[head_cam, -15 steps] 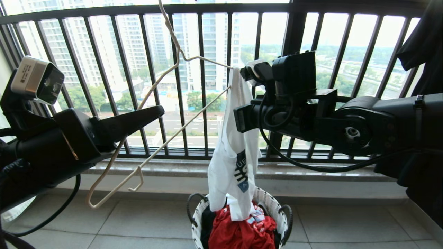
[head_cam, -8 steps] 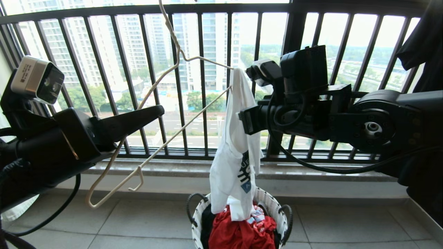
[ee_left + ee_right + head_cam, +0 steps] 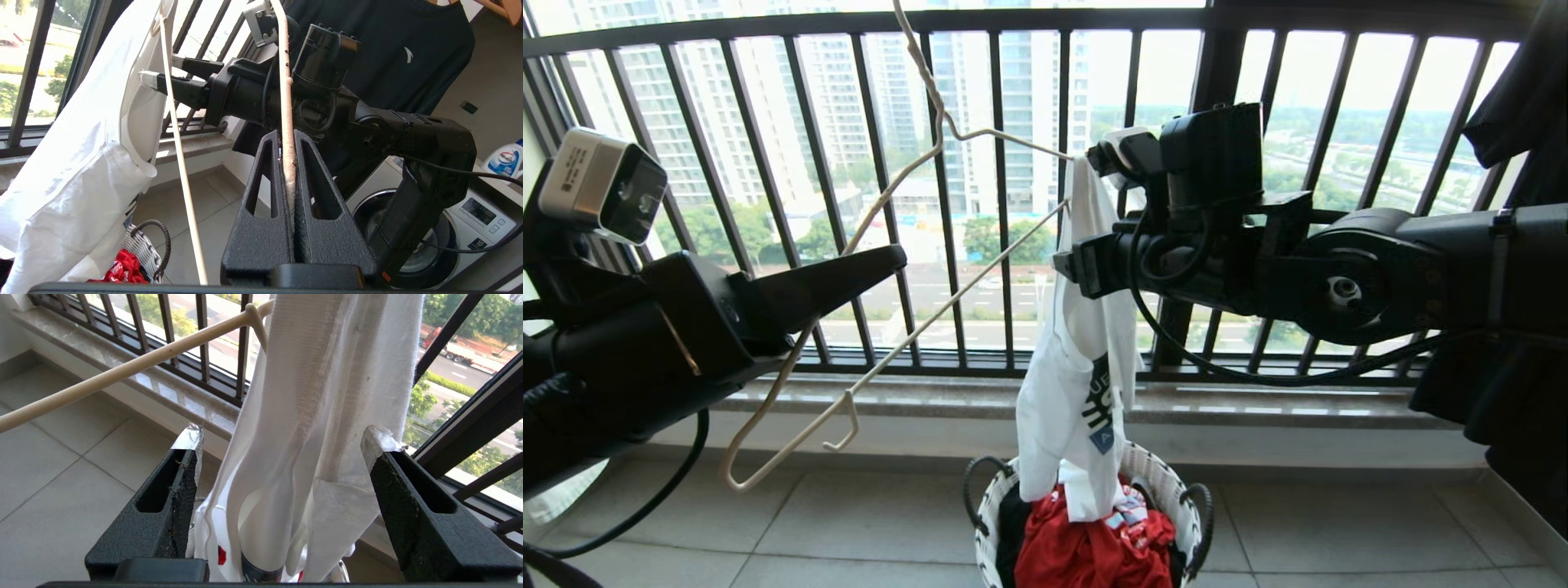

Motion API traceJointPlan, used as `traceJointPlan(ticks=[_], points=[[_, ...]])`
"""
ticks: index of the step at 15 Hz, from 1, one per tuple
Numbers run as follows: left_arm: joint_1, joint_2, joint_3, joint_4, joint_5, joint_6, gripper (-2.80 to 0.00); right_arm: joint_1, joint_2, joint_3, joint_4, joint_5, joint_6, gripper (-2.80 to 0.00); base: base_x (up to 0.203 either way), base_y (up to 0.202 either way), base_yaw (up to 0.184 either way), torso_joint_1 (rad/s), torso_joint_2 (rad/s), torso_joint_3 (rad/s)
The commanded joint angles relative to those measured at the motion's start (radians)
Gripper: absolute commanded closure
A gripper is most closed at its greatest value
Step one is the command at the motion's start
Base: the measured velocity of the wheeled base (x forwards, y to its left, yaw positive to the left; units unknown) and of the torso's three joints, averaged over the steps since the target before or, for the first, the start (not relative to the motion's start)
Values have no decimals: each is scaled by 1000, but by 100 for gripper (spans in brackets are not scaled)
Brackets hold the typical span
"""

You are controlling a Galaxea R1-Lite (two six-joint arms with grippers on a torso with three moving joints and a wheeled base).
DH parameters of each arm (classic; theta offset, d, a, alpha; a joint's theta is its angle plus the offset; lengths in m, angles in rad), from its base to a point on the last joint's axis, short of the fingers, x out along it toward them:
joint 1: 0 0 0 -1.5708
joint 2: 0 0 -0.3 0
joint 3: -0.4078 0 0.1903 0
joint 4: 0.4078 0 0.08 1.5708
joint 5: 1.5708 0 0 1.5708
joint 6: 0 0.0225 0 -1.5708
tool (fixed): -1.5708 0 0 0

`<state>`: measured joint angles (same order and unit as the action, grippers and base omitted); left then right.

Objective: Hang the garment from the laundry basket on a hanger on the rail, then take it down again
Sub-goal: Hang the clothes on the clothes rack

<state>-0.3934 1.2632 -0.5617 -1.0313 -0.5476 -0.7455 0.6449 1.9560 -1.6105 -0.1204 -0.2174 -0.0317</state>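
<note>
Garment (image 3: 310, 428) hangs between open right pincer (image 3: 282, 437) fingers.

A black barred window railing (image 3: 1005, 188) runs across the scene, with tall pale apartment towers (image 3: 727, 106) and green trees (image 3: 1307, 196) beyond it. Below it lies a grey stone sill (image 3: 1258, 404) above a pale tiled floor (image 3: 1339, 523). A crumpled red cloth (image 3: 1094, 547) shows low down. A black T-shirt (image 3: 392, 53) hangs above a white washing machine (image 3: 470, 220), with a white detergent bottle (image 3: 504, 161) on top.
</note>
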Motion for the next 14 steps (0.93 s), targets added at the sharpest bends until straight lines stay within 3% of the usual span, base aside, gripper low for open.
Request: traceJointPlan(ticks=[1, 14], points=[[4, -1, -1, -6, -3, -5, 0, -8, 40, -25, 1, -2, -2, 0, 0, 0, 0, 0, 0, 0], [18, 13, -7, -6, -3, 3, 0, -32, -57, -23, 41, -6, -2, 0, 0, 0, 0, 0, 0, 0]])
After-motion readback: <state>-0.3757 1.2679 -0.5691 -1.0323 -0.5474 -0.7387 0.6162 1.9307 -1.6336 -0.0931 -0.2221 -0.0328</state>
